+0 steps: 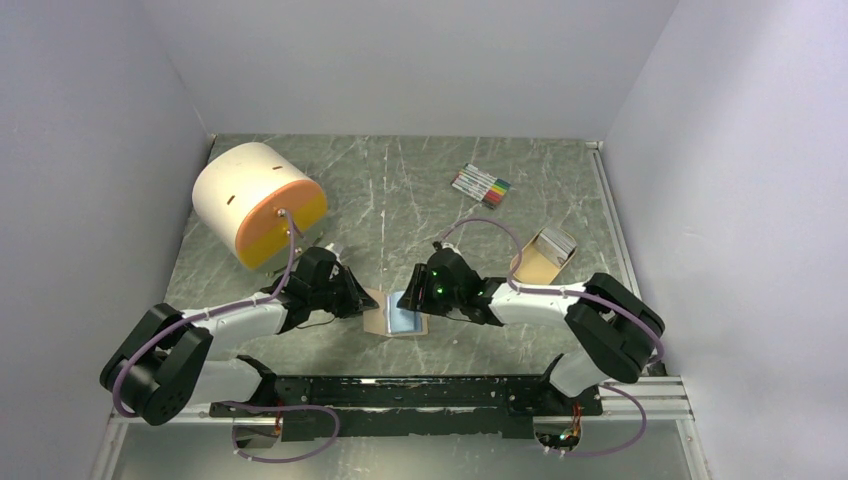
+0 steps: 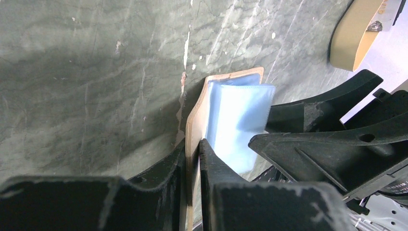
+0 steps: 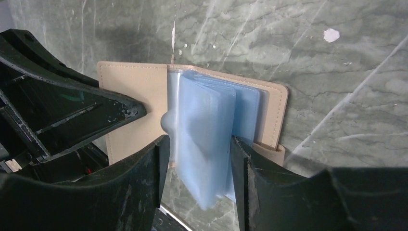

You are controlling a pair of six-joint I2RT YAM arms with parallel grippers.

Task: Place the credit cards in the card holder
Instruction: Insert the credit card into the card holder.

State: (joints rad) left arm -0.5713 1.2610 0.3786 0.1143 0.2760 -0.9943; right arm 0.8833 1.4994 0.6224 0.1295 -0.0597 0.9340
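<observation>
The card holder (image 1: 398, 314) lies open on the table between my two grippers, tan cover down and pale blue sleeves (image 3: 211, 120) fanned upward. My left gripper (image 2: 192, 155) is shut on the edge of its left cover flap (image 2: 195, 125), which is pinched between the fingers. My right gripper (image 3: 198, 150) stands open astride the bunch of sleeves, its fingers (image 3: 240, 163) beside them, and I cannot tell whether they press on them. The credit cards (image 1: 559, 240) sit as a small stack in a tan tray at the right, away from both grippers.
The tan open-topped tray (image 1: 532, 268) stands behind the right forearm and shows again as the tray (image 2: 349, 41). A bundle of coloured marker pens (image 1: 481, 186) lies at the back. A big white and orange drum (image 1: 258, 200) lies at the left.
</observation>
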